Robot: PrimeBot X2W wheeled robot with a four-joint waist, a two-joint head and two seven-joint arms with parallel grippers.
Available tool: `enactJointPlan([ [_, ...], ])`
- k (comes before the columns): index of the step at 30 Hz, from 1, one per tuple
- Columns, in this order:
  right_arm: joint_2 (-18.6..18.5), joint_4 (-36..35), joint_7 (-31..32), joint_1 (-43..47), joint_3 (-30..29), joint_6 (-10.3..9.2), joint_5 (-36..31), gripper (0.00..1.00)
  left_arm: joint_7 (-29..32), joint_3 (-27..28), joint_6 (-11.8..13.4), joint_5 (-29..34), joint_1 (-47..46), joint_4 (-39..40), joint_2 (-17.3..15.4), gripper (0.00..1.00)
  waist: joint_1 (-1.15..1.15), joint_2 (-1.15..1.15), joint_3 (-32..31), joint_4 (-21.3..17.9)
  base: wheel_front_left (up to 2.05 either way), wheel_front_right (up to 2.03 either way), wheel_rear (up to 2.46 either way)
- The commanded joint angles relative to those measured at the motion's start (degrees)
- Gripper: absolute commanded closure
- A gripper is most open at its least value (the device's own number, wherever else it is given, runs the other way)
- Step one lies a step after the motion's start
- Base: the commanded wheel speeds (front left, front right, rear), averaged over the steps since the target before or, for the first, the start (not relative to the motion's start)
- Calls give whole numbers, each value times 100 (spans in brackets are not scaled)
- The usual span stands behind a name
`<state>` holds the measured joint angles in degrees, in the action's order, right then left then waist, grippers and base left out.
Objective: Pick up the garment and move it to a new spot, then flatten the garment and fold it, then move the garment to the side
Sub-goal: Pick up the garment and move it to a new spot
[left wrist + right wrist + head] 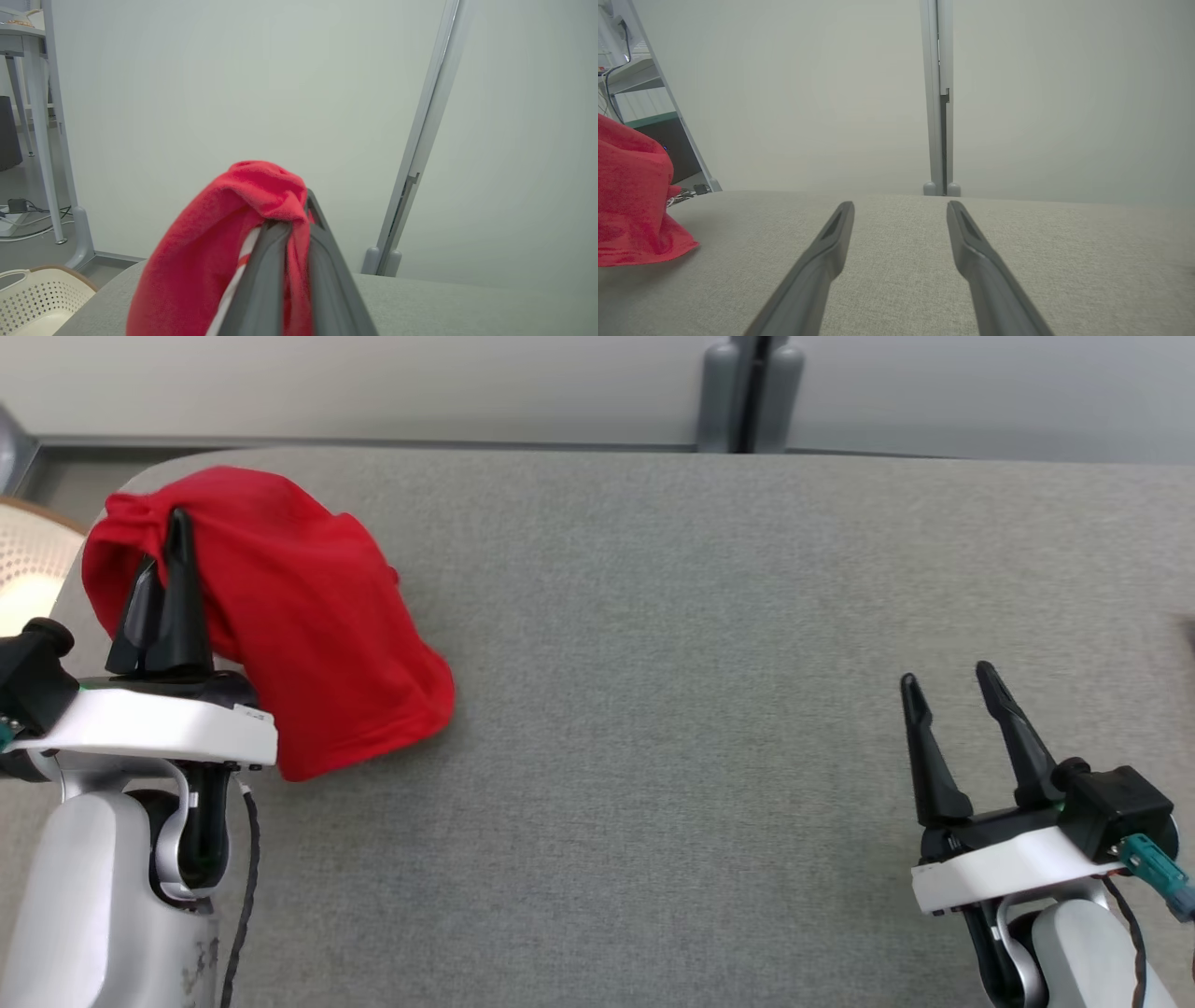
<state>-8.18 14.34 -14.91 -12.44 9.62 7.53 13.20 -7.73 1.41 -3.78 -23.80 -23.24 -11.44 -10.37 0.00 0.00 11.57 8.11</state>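
The left pincer [163,546] sits at the left of the head view, its two dark fingers drawn together and clamped on a bunched fold of the red garment [308,616]. In the left wrist view the fingers rise from the bottom centre with red cloth squeezed between them, and a narrow white stripe [243,261] on the cloth runs along the left-hand finger. The garment is held at its upper edge and drapes down and to the right from the grip. Its lower hem rests on the grey fabric desk [700,663] in the left third of the head view, just beside the white wrist of the left arm.

The right pincer [947,677] is at the lower right of the head view, fingers spread apart and holding nothing. In the right wrist view its two fingers frame a bare stretch of desk, and the garment shows at the far left edge of that frame, well apart from them.

Beyond the desk's rounded corner, at the far left edge of the head view, is part of a cream perforated basket [28,560]. It also shows at the lower left of the left wrist view. A grey upright post [747,392] stands behind the desk at the top centre of the head view, against a pale wall.
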Motion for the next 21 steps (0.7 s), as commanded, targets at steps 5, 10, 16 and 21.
enactJointPlan([
  [5, 6, -21, -32, 139, -124, -8, 46, 0, 175, 73, 400, -85, 399, 1432, 248, 100, 0, 0, -326, -287, 0, 0, 0],
  [10, 71, -187, -33, 139, -282, -6, 32, 0, 899, -401, 536, 229, 690, 2550, 203, 100, 0, 0, -379, -500, 0, 0, 0],
  [16, 157, -288, -25, -23, -276, -6, 31, 0, 1848, -1113, 419, 620, 670, 2571, 3, 100, 0, 0, -179, -903, 0, 0, 0],
  [21, 282, -329, -24, -286, -208, -6, 97, 0, 2291, -1628, 277, 965, 163, 2170, -39, 100, 0, 0, 224, -1410, 0, 0, 0],
])
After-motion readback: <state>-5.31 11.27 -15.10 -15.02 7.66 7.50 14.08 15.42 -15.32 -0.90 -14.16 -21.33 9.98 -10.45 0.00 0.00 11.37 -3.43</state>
